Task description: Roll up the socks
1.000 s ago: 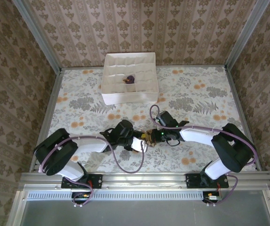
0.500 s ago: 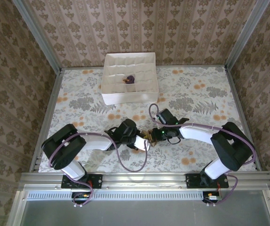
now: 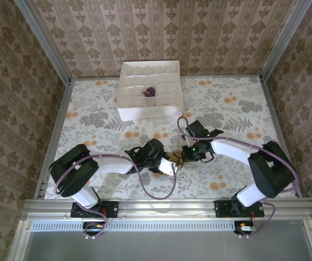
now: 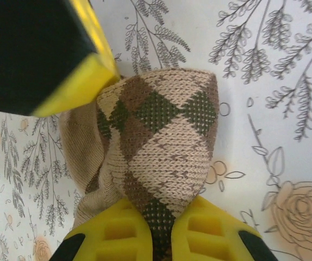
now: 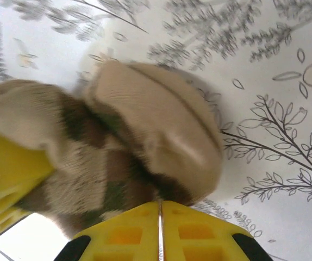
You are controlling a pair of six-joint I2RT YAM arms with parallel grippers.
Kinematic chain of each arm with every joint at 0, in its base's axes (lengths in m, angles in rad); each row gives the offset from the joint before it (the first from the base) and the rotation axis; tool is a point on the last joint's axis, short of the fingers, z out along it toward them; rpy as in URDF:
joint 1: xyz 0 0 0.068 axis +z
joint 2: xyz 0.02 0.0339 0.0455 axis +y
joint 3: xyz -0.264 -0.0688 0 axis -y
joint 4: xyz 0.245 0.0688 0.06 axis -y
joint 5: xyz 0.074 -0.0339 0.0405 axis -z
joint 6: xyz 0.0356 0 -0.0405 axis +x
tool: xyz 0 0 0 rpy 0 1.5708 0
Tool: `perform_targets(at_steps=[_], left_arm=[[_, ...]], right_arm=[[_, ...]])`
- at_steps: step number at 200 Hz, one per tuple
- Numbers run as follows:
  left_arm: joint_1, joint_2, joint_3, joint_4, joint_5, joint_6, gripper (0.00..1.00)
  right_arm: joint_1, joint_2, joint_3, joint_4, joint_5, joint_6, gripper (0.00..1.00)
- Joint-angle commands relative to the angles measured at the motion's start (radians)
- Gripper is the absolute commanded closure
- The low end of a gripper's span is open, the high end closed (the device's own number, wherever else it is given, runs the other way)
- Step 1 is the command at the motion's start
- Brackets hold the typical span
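Observation:
The brown-and-tan diamond-checked sock point(image 4: 164, 128) is bunched into a small bundle point(image 3: 175, 159) on the flowered table between both arms. My left gripper point(image 4: 162, 231) is shut on its lower edge, with dark knit pinched between the yellow fingers; from above, the left gripper point(image 3: 169, 165) sits just left of the bundle. My right gripper point(image 5: 160, 215) is shut, jaws pressed together, their tips against the tan folded bundle point(image 5: 145, 130); from above, the right gripper point(image 3: 185, 159) sits just right of it. The dark purple sock point(image 3: 151, 91) lies balled in a cell of the white box.
A white divided box point(image 3: 149, 112) stands at the back centre of the table. Patterned walls and metal posts close in the sides and back. The arms' cables loop over the table near the grippers.
Both grippers and the checked bundle have shifted a little to the right. The left gripper has closed onto the sock.

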Motion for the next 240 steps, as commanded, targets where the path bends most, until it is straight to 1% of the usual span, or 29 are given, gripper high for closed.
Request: perform_targets(at_steps=[1, 22, 45, 69, 104, 120, 132, 164, 192, 196, 219, 240], left_arm=[[-0.024, -0.02, -0.009, -0.236, 0.021, -0.039, 1.0], [-0.047, -0.058, 0.001, -0.306, 0.05, -0.042, 1.0], [-0.056, -0.093, 0.036, -0.403, 0.143, -0.05, 1.0], [-0.057, -0.079, 0.117, -0.54, 0.223, -0.059, 1.0], [0.013, 0.045, 0.317, -0.78, 0.406, -0.114, 1.0], [0.033, 0.132, 0.426, -0.915, 0.43, -0.131, 1.0], [0.052, 0.182, 0.473, -0.967, 0.453, -0.147, 1.0], [0.101, 0.227, 0.472, -0.943, 0.491, -0.219, 1.0], [0.109, 0.219, 0.442, -0.893, 0.491, -0.297, 1.0], [0.111, 0.218, 0.439, -0.885, 0.518, -0.31, 1.0], [0.115, 0.232, 0.416, -0.841, 0.558, -0.395, 1.0], [0.12, 0.252, 0.383, -0.765, 0.608, -0.497, 1.0]], right_arm=[[0.0, 0.069, 0.029, 0.0, 0.019, 0.015, 0.93], [0.002, 0.143, 0.055, 0.02, 0.004, 0.006, 0.97], [0.007, 0.203, 0.071, 0.044, -0.026, -0.008, 1.0], [0.024, 0.231, 0.086, 0.058, -0.055, -0.026, 1.0], [0.053, 0.224, 0.077, 0.096, -0.103, -0.058, 1.0], [0.056, 0.22, 0.068, 0.105, -0.113, -0.068, 1.0], [0.055, 0.209, 0.055, 0.114, -0.114, -0.068, 1.0], [0.042, 0.18, 0.025, 0.124, -0.108, -0.061, 1.0], [0.031, 0.192, 0.02, 0.08, -0.049, -0.051, 1.0], [0.029, 0.196, 0.02, 0.073, -0.039, -0.045, 1.0], [0.013, 0.202, 0.004, 0.073, -0.018, -0.013, 1.0], [0.007, 0.183, -0.017, 0.103, -0.013, 0.009, 1.0]])
